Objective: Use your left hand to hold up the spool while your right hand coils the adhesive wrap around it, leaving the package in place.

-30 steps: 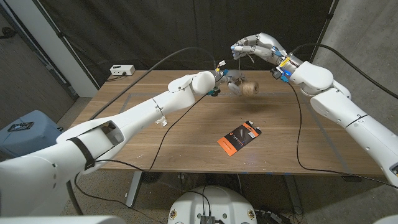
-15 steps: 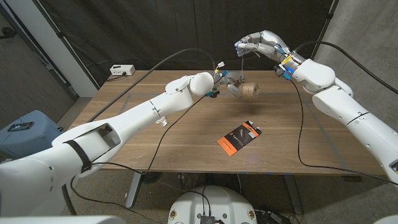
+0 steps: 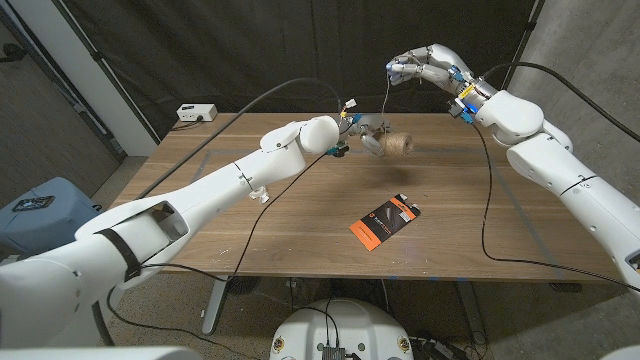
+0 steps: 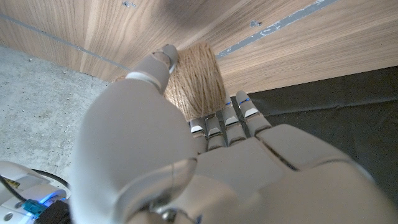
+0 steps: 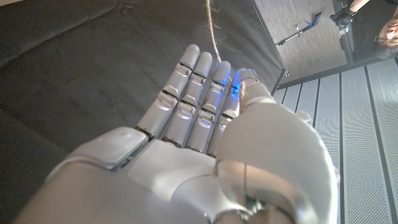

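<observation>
The left hand (image 3: 368, 134) holds the spool (image 3: 400, 145) above the tabletop (image 3: 300, 220), the right hand (image 3: 425, 68) pinches the twine-like wrap (image 3: 385, 105) high, so coiling looks underway, and the package (image 3: 383, 221) lies untouched.

Spool (image 3: 401, 144): tan-brown twine, ribbed windings. Package (image 3: 383, 220): black with orange band. Surface (image 3: 300, 215): mid-brown wood grain. Left robot hand (image 3: 370, 135), right robot hand (image 3: 424, 68): white shells, grey fingers. Backdrop: black curtain (image 3: 270, 50).
</observation>
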### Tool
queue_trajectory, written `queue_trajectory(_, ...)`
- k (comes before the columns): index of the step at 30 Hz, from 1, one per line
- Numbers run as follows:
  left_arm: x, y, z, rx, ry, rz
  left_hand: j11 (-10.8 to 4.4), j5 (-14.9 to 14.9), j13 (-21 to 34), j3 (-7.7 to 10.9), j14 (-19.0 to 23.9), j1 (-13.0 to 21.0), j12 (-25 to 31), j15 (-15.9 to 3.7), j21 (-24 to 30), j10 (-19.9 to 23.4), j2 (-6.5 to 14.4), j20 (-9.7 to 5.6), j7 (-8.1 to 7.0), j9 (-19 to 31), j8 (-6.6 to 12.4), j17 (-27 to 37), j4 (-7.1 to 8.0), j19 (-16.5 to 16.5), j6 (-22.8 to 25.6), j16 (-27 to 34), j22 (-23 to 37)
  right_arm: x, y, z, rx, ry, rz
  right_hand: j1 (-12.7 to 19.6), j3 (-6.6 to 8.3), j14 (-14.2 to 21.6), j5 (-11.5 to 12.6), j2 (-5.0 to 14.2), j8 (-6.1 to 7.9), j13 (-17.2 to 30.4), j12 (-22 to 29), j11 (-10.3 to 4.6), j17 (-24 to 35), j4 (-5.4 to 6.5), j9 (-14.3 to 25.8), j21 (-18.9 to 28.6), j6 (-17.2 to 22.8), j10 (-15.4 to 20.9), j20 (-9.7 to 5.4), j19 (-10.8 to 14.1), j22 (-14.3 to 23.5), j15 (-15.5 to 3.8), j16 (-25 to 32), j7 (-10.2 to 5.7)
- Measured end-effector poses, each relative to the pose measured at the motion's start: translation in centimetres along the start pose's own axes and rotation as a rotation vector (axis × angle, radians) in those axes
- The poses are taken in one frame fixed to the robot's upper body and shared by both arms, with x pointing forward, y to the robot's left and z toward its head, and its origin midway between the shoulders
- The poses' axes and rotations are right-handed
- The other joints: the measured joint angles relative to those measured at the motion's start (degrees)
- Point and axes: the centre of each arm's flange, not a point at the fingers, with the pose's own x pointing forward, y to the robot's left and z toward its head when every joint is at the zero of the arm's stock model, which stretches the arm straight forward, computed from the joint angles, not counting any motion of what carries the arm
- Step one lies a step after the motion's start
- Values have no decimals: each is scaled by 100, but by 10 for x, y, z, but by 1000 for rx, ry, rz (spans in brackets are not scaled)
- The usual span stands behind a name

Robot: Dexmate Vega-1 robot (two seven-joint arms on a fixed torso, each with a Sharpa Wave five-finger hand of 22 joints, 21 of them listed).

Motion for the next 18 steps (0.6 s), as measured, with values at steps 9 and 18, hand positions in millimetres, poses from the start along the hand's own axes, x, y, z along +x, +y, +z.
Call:
queue_trajectory(9,-5,5,0,-6,-18,8,0,-1,1,0,0,-1,-8,0,45,0,-1,0,0,0,5,0,0,0,0,0,0,2,-6,-10,-9,25,-25,1,0,0,0,1,-16,0,0,0,2,0,-2,0,-1,0,0,0,0,0,0,1)
queue_trajectory(18,-9,7,2,-17,-42,11,-22,-6,1,0,21,-2,-21,-20,45,23,-2,0,0,0,7,-16,0,0,0,0,0,4,-10,-20,-5,45,-40,33,0,0,0,15,-22,0,0,0,28,0,-4,34,-2,0,0,0,0,0,-21,2)
